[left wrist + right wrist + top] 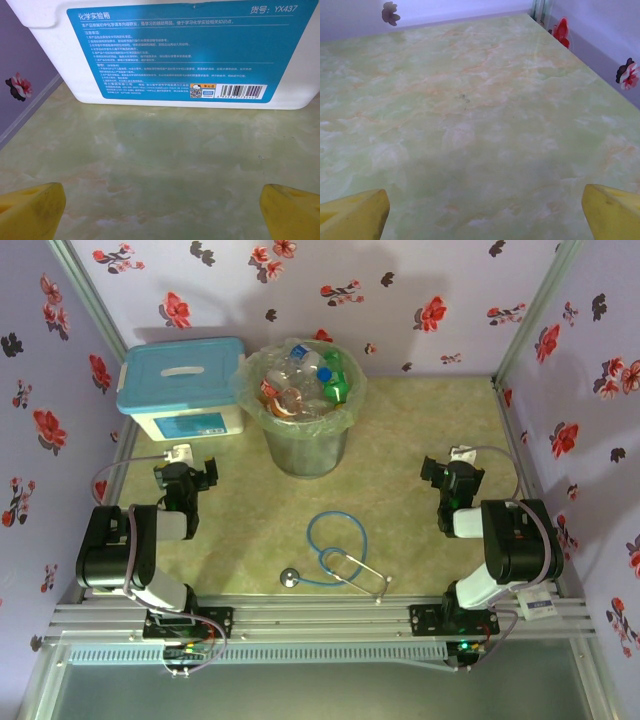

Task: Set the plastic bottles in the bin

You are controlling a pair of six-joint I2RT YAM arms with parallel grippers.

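Most of the scene is the surface [430, 430], a glossy slab printed like pale green marble. It looks slick, so anything knocked onto it would probably skid. At its far left corner stands the white box [180, 405], hard rectangular plastic with a light-blue lid. The left claw [186, 470] faces the box's labelled side from near, and a careless reach forward could shove it.

Just beside the box, toward the far edge, is the bin [305, 452], a round tapered bucket of silvery-grey metal lined with a thin clear bag. The plastic bottles [300, 380] are heaped in it up to the rim. They are crumpled clear shells, one of them green, with red and blue caps and labels. Piled that high, the top ones could spill if the bin is bumped.

Near the front edge lies the stethoscope [335, 560], a loop of blue rubbery tubing with metal ends, easy for an arm to snag. The left claw and the right claw [452, 468] both stand spread wide, their smooth yellow tips holding nothing.
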